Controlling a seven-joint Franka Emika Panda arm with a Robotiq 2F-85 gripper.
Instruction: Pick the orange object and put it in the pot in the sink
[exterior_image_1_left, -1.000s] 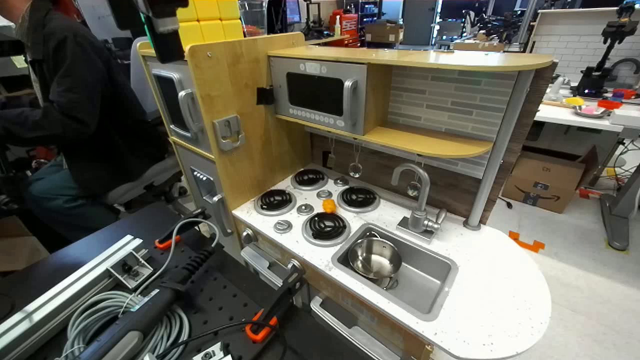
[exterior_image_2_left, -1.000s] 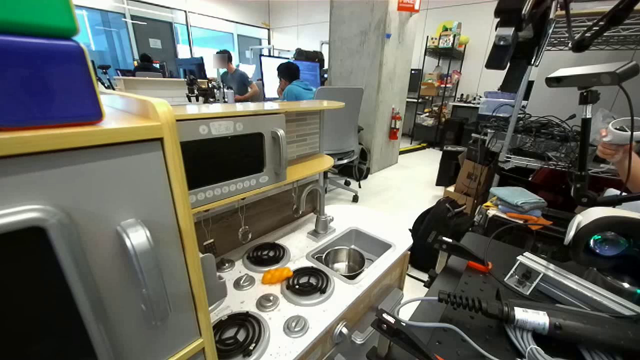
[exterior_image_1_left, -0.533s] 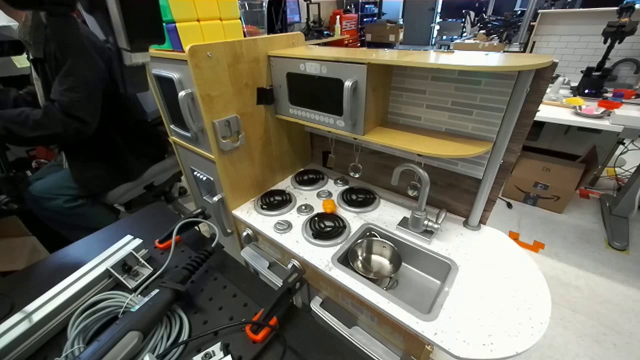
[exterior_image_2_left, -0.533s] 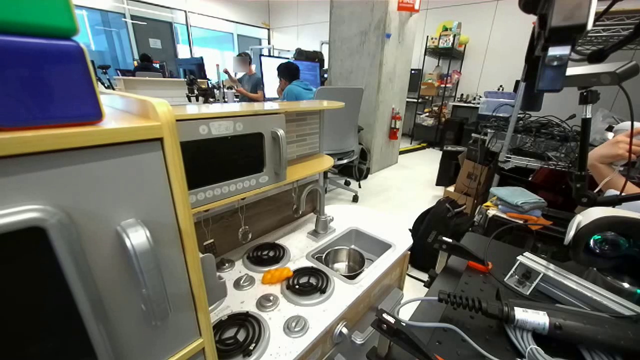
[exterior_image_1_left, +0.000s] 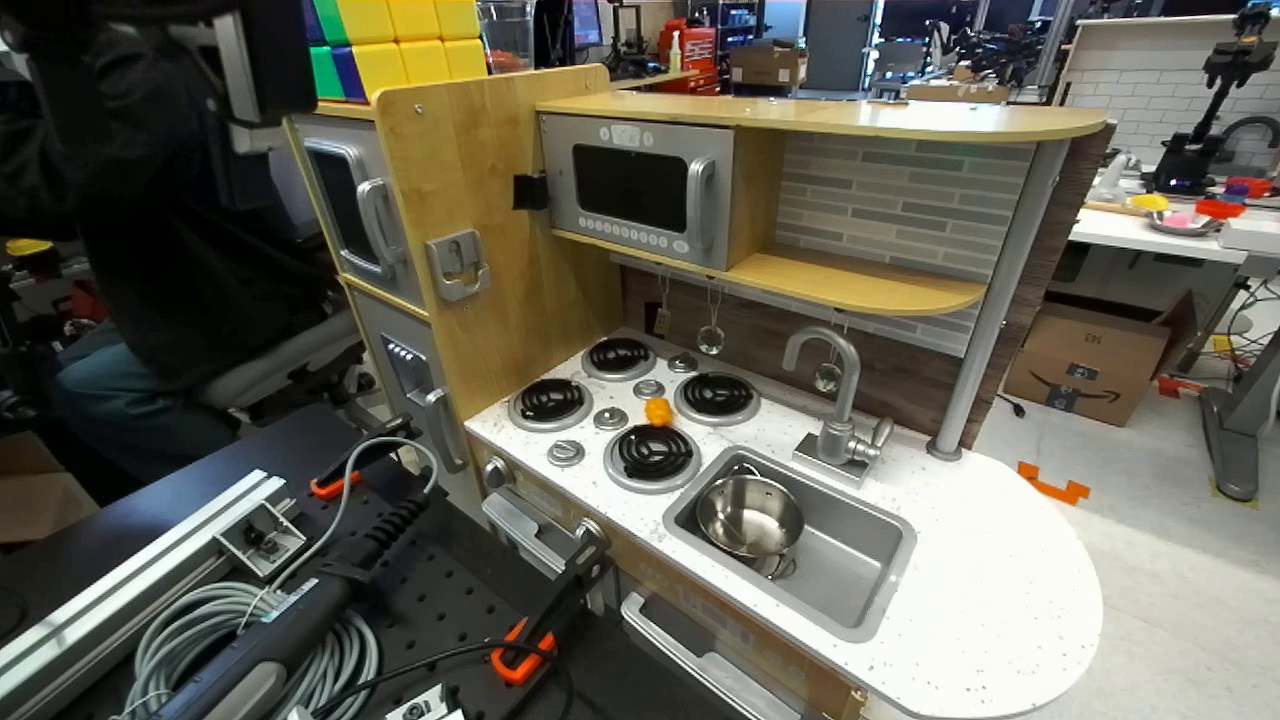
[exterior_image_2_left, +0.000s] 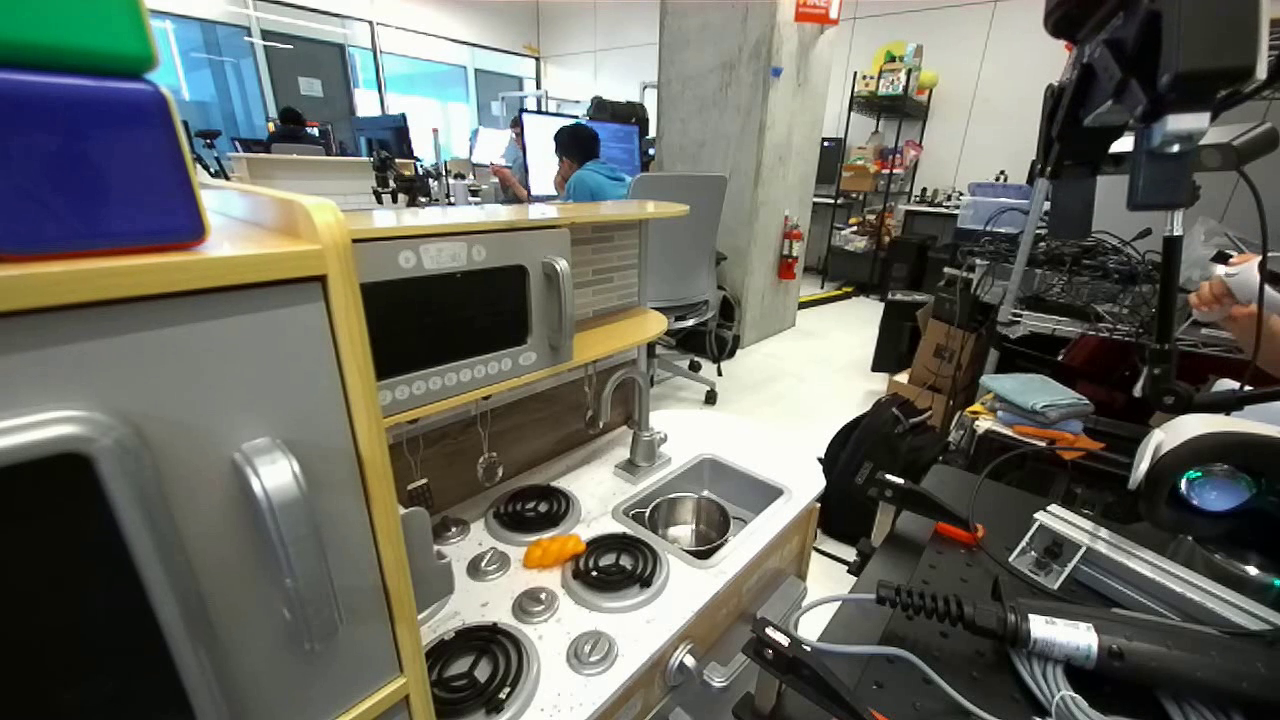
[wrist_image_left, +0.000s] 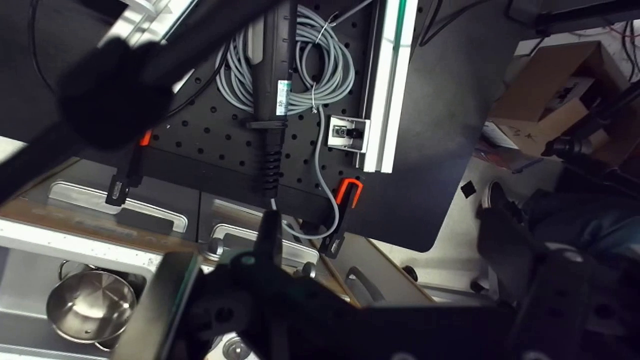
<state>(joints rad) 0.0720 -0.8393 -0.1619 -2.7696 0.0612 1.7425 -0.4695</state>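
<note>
Saw the tool (exterior_image_2_left: 1115, 205) spread wide, pinching nothing, higher than and well apart from the front burner (exterior_image_2_left: 615, 570) by the sink (exterior_image_1_left: 850, 555). Found the orange object (exterior_image_2_left: 553, 551) on the stovetop (exterior_image_1_left: 1000, 560), just beside that burner; could not tell whether touching its rim. Looked long, knobbly and almost twisted in an exterior view. Seemed likely to handle as light and stiff, like toy plastic, hardly fragile, but perhaps slippery on the bulges and apt to roll. Probably called for a hold from above, across the middle and square to the length, minding that burner's coil. Noted the pot (exterior_image_1_left: 750, 515) inside the sink, at the end nearest that burner, opening upward for a gentle release.
</note>
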